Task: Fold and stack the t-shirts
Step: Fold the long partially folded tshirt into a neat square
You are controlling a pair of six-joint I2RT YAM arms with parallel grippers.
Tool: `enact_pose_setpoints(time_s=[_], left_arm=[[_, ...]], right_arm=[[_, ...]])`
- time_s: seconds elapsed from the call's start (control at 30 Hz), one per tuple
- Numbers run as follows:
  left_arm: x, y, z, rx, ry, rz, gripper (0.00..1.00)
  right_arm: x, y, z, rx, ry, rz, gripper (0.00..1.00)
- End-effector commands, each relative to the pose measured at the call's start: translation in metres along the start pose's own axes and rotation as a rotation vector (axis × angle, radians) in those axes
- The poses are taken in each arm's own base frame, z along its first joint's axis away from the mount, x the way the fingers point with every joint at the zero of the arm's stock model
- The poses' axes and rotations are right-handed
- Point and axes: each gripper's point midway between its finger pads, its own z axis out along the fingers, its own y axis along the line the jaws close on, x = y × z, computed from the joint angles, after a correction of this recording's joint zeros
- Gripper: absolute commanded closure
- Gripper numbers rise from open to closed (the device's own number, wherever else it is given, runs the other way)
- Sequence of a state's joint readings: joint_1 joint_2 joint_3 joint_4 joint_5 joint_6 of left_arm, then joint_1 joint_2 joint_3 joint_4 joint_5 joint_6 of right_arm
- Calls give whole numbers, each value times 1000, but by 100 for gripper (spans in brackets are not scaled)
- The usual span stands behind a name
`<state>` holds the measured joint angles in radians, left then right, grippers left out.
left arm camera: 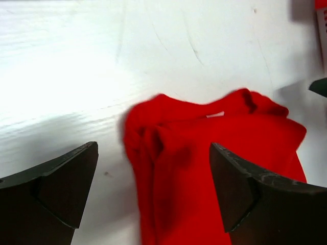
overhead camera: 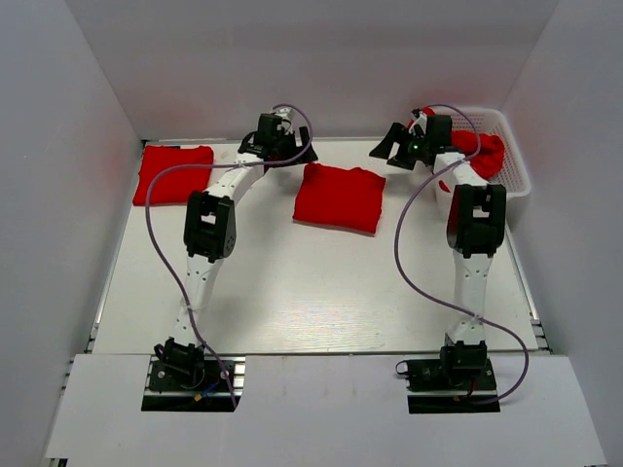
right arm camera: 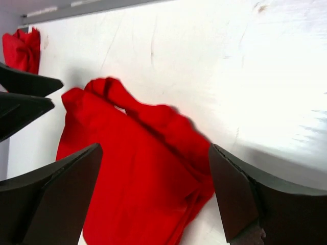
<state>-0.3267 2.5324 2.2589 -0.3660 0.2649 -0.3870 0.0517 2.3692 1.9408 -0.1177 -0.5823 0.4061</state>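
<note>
Both claws stand wide open and hold nothing: the left claw and the right claw hang over the far edge of the folded t-shirt, one toward each side of it, and no cloth is caught between the fingers. This shirt lies flat near the middle of the top view, a place that both arms can reach, which I think is why the folding is done there. Its far edge is a little rumpled, and a small white spot, maybe the label, shows at the collar. I judge that this fold is finished and that the shirt is not yet stacked. Farther, in the upper left of the top view, a second folded t-shirt lies alone, well apart from the first, probably as the bottom of the stack. In the upper right, the white mesh basket holds crumpled t-shirts, probably waiting for their turn. The tabletop is white and glossy, with faint scratches and bright reflections, and plain white walls close it on the left, right and far sides.
</note>
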Motion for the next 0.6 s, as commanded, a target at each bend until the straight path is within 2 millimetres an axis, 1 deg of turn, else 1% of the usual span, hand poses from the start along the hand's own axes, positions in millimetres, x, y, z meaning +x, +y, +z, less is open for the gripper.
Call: enact_pose_setpoints(time_s=[0.0, 0.03, 0.07, 0.1, 0.13, 0.2, 0.23, 0.27, 0.3, 0.33, 0.37, 0.4, 0.43, 0.47, 0.5, 0.53, 0.57], left_arm=[[-73, -20, -38, 32, -184, 35, 0], [-71, -20, -42, 33, -186, 36, 0], [-78, -31, -57, 60, -203, 56, 0], [-73, -29, -59, 57, -200, 74, 0], [-55, -23, -57, 53, -157, 64, 0], [-40, -27, -54, 70, -114, 123, 0], [-35, -27, -56, 69, -81, 131, 0], [-29, -40, -57, 108, -56, 153, 0], [-20, -44, -53, 127, -28, 161, 0], [-16, -47, -54, 146, -12, 159, 0], [-11, -58, -54, 185, 3, 165, 0], [-6, -58, -55, 192, 12, 154, 0], [-5, -59, -57, 203, 10, 156, 0], [-12, -71, -63, 221, -19, 164, 0], [-1, -72, -62, 224, -2, 164, 0], [0, -73, -64, 226, -6, 157, 0], [4, -76, -60, 236, -13, 165, 0]], right_arm=[[-52, 45, -27, -29, -109, -119, 10], [-67, 61, -47, -23, -154, -162, 10], [-55, 55, -47, -4, -137, -153, 10], [-56, 50, -51, 32, -155, -158, 10], [-45, 52, -62, 51, -145, -170, 10], [-32, 53, -67, 49, -122, -176, 10], [-17, 58, -73, 44, -96, -197, 10], [-10, 60, -74, 37, -81, -199, 10], [-2, 65, -75, 11, -59, -213, 10], [11, 75, -77, -6, -34, -232, 10], [19, 77, -76, -11, -13, -230, 10], [29, 75, -75, -11, 8, -230, 10], [34, 82, -76, -22, 17, -234, 10], [44, 83, -74, -29, 34, -232, 10], [48, 83, -71, -29, 44, -222, 10], [52, 83, -68, -32, 50, -215, 10], [63, 81, -66, -37, 73, -175, 10]])
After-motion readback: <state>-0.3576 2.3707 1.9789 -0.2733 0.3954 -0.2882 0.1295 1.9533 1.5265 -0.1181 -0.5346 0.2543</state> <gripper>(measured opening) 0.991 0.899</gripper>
